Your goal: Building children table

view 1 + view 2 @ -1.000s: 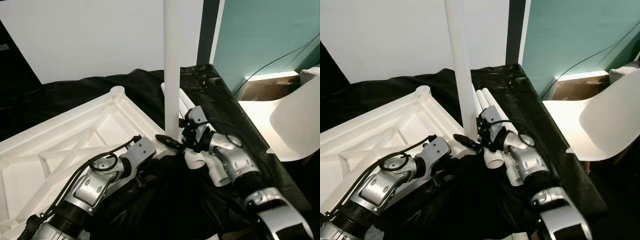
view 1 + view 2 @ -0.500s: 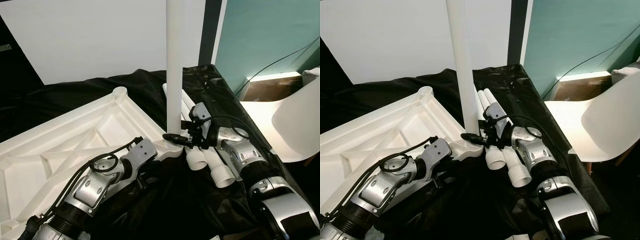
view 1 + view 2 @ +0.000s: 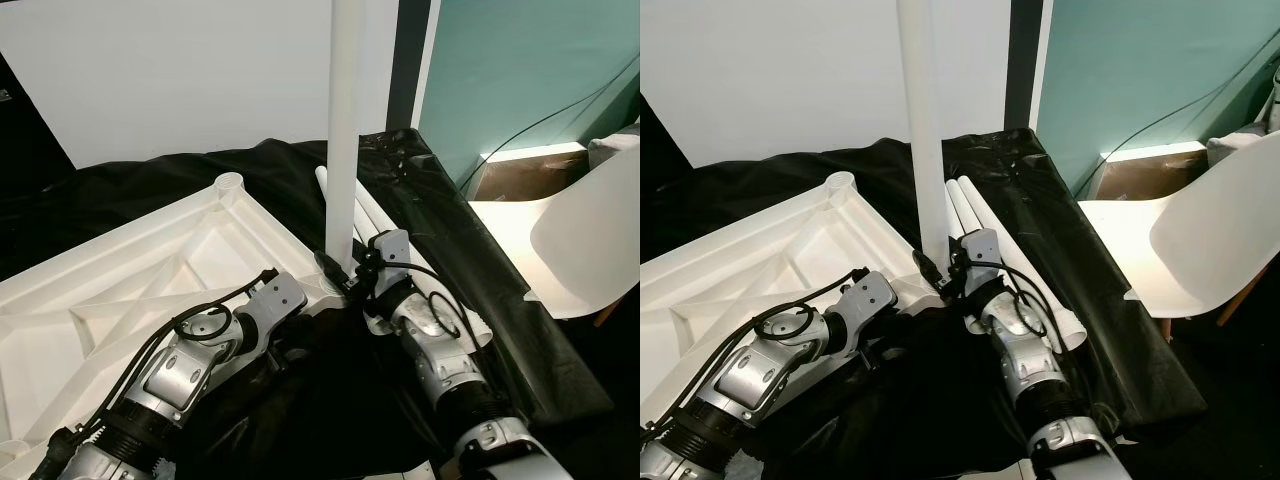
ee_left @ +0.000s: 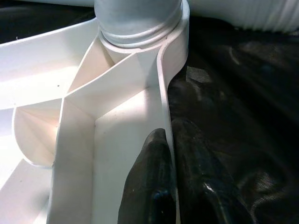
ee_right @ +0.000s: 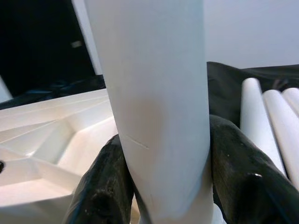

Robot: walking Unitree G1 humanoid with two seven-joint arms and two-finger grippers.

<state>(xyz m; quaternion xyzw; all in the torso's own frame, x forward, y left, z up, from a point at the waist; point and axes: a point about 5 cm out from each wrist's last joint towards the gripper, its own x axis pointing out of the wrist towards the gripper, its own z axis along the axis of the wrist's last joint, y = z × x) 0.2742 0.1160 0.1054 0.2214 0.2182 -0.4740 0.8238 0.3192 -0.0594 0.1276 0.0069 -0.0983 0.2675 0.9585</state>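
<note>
On the black-sheeted surface, seen from the left eye view, an upside-down white tabletop (image 3: pixel 130 270) lies with its ribbed underside up. At its near right corner a white leg (image 3: pixel 342 130) stands upright in the corner socket. The right gripper (image 3: pixel 345 268) has its jaws clamped on the base of that leg, just above the socket. The left gripper (image 3: pixel 300 308) reaches to the tabletop's near edge beside the same corner. More loose legs (image 3: pixel 372 215) lie side by side on the black sheet (image 3: pixel 440 215) just behind the right gripper. A white chair (image 3: pixel 585 235) stands well apart, off the sheet's right edge.

From the right eye view, the same upright leg rises out of the top of the picture, and the teal wall (image 3: pixel 1140 70) stands behind the chair.

Along the left wrist view, two black fingers (image 4: pixel 149 186) straddle the thin rim of the tabletop, one inside and one outside, jaws pinched on it, with the leg's ringed base seated in the socket (image 4: pixel 140 28) ahead.

Along the right wrist view, two black fingers (image 5: pixel 100 186) press on either side of the white leg, and the loose legs lie beyond.
</note>
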